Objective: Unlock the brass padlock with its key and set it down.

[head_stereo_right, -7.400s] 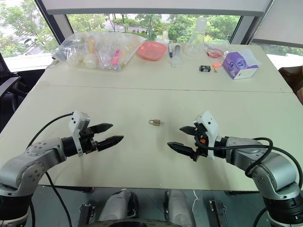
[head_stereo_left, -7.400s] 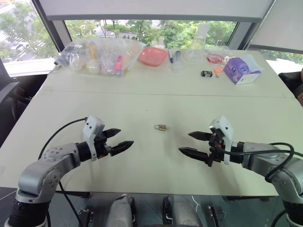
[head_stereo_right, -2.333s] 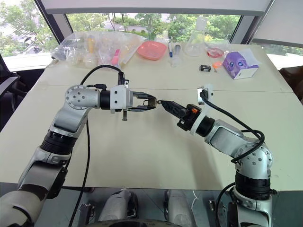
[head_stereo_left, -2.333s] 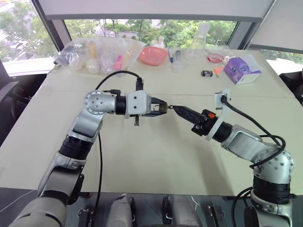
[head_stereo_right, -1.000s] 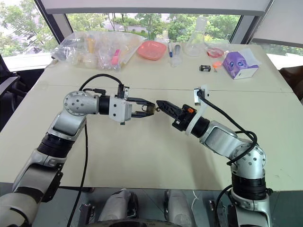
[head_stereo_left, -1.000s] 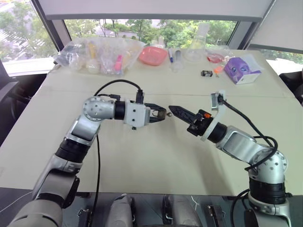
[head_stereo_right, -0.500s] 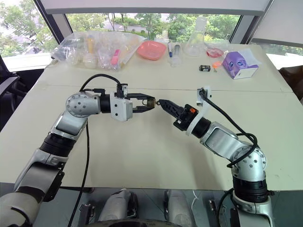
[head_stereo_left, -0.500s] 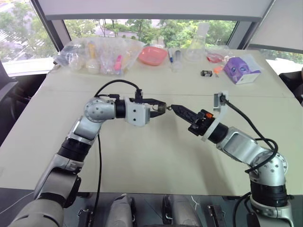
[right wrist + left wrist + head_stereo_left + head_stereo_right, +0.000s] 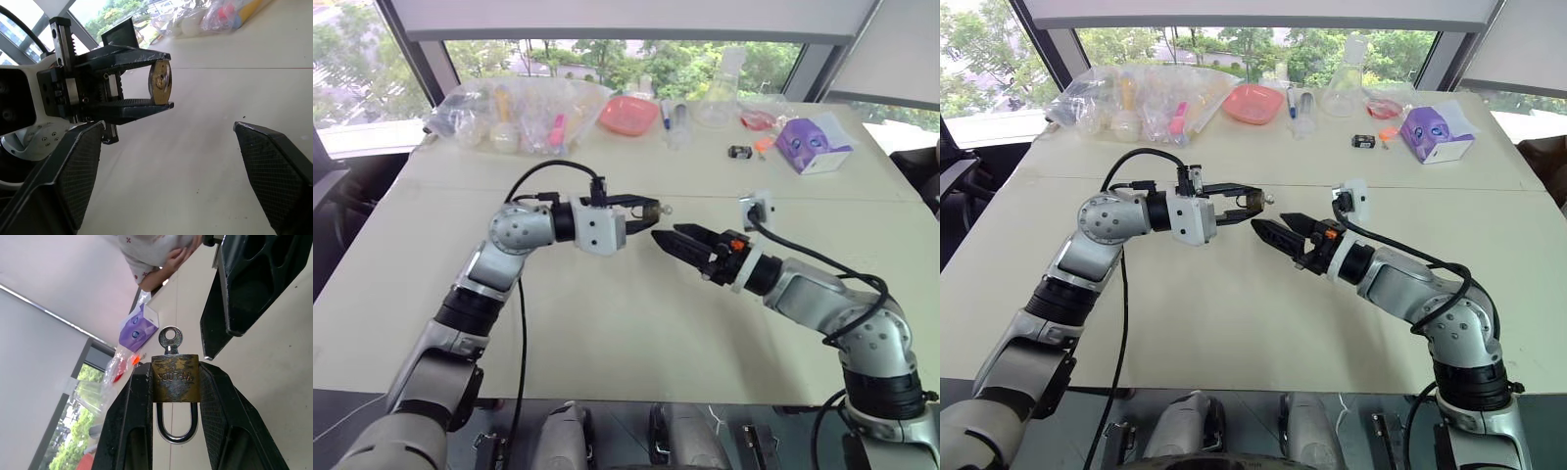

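The left gripper (image 9: 173, 382) is up above the table (image 9: 607, 323), clamped hard on the padlock (image 9: 174, 378): brass body pinched between both fingers (image 9: 134, 426), shackle tucked back between them, key (image 9: 170, 340) poking out of the end. Just to its right, the right gripper (image 9: 674, 239) points at the lock with its fingers spread wide, holding nothing and close to the key. Far back on the table sit a purple box (image 9: 811, 143) and a red bowl (image 9: 629, 115).
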{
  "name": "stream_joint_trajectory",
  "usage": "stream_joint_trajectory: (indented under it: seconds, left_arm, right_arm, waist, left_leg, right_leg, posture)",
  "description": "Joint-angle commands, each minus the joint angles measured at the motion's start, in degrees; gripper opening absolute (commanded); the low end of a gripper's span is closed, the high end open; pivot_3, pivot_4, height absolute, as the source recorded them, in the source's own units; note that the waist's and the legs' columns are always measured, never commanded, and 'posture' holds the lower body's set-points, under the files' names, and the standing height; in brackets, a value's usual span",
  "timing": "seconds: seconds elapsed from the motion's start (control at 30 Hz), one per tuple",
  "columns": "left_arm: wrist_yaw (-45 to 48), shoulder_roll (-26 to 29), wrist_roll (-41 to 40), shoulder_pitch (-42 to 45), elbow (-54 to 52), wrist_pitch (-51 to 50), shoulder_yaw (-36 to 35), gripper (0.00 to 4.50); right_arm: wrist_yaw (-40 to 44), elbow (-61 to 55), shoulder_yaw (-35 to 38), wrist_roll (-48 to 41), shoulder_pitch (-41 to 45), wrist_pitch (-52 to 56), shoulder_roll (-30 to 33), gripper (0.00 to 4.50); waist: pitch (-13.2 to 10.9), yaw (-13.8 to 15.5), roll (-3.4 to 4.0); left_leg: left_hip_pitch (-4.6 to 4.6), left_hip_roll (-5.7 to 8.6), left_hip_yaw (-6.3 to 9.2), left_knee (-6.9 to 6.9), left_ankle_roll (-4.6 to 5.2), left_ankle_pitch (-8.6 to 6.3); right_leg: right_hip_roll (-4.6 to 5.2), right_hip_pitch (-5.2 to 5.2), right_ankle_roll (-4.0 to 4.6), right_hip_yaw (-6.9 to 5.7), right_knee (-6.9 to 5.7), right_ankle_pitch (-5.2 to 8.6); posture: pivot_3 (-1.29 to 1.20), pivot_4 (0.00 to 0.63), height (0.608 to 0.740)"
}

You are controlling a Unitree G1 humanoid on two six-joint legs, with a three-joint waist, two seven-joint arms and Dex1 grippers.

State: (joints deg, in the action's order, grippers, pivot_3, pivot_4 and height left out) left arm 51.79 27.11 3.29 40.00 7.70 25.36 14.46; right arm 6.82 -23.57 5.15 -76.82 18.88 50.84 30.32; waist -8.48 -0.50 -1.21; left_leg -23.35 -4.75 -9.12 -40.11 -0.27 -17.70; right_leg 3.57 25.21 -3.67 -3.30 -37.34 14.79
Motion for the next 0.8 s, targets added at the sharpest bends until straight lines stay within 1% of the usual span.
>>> stream_joint_trajectory:
  seconds: [0.03,0.4,0.5,0.57,0.6,0.63,0.7,0.73,0.8]
  left_arm:
    - [-0.8,0.8,-0.2,-0.5,-2.1,1.0,-0.8,0.70]
    - [-0.7,1.2,-0.4,-0.6,-2.4,1.2,-0.4,0.70]
    - [-0.5,1.3,-0.4,-0.6,-2.1,1.6,-0.3,0.70]
    - [-0.3,1.5,-0.5,-0.5,-2.0,1.8,-0.4,0.70]
    - [-0.2,1.6,-0.5,-0.5,-2.0,1.9,-0.4,0.70]
    - [-0.2,1.6,-0.5,-0.5,-2.0,1.9,-0.3,0.70]
    - [-0.1,1.5,-0.5,-0.6,-2.2,1.9,-0.2,0.70]
    - [-0.1,1.5,-0.5,-0.6,-2.3,2.0,-0.1,0.70]
    - [-0.1,1.5,-0.4,-0.7,-2.4,2.2,-0.1,0.70]
  right_arm:
    - [-0.3,-0.5,1.9,-2.0,1.3,-0.1,-0.8,4.46]
    - [-1.8,-0.5,2.4,-4.6,1.4,0.0,-1.3,4.46]
    - [-2.1,-0.3,2.3,-5.0,1.4,-0.2,-1.6,3.67]
    - [-2.3,-0.1,2.3,-5.1,1.6,-0.2,-1.9,2.73]
    - [-2.4,0.1,2.2,-5.1,1.7,-0.1,-2.1,2.16]
    - [-2.5,0.3,2.2,-5.1,1.8,-0.1,-2.3,1.72]
    - [-2.6,0.4,2.1,-5.1,2.0,0.0,-2.6,0.70]
    - [-2.7,0.5,2.0,-5.1,2.0,0.0,-2.8,0.12]
    - [-2.9,0.5,1.9,-5.4,2.0,-0.1,-3.3,0.04]
  waist:
    - [0.0,0.0,0.00]
    - [0.0,0.0,0.00]
    - [0.0,0.0,0.00]
    - [0.0,0.0,0.00]
    - [0.0,0.0,0.00]
    - [0.0,0.0,0.00]
    - [0.0,0.0,0.00]
    - [0.0,0.0,0.00]
    - [0.0,0.0,0.00]
  left_leg:
    - [0.00,0.00,0.00,0.00,-0.01,0.00]
    - [0.00,0.00,-0.01,0.00,-0.02,0.01]
    - [0.00,0.00,-0.01,0.00,-0.02,0.01]
    - [0.00,0.00,-0.01,0.00,-0.02,0.01]
    - [0.00,0.00,-0.01,0.00,-0.02,0.01]
    - [0.00,0.00,-0.01,0.00,-0.02,0.01]
    - [0.00,0.00,-0.01,0.00,-0.02,0.01]
    - [0.00,0.00,-0.02,0.00,-0.02,0.01]
    - [0.00,0.00,-0.02,0.00,-0.02,0.01]
  right_leg:
    - [0.00,0.00,0.00,0.00,0.00,0.00]
    - [0.01,0.00,0.00,0.00,0.00,0.00]
    - [0.01,0.00,0.00,0.00,0.00,0.00]
    - [0.01,0.00,0.00,0.00,0.00,0.00]
    - [0.01,0.00,0.00,0.00,0.00,0.00]
    - [0.01,0.00,0.00,0.00,0.00,0.00]
    - [0.01,0.00,0.00,0.00,0.00,0.00]
    - [0.01,0.00,0.00,0.00,0.00,0.00]
    - [0.01,0.00,0.00,0.00,0.00,0.00]
  posture:
    - [0.00,0.150,0.740]
    - [0.00,0.150,0.740]
    - [0.00,0.150,0.740]
    - [0.00,0.150,0.740]
    - [0.00,0.150,0.740]
    - [0.00,0.150,0.740]
    - [0.00,0.150,0.740]
    - [0.00,0.150,0.740]
    - [0.00,0.150,0.740]
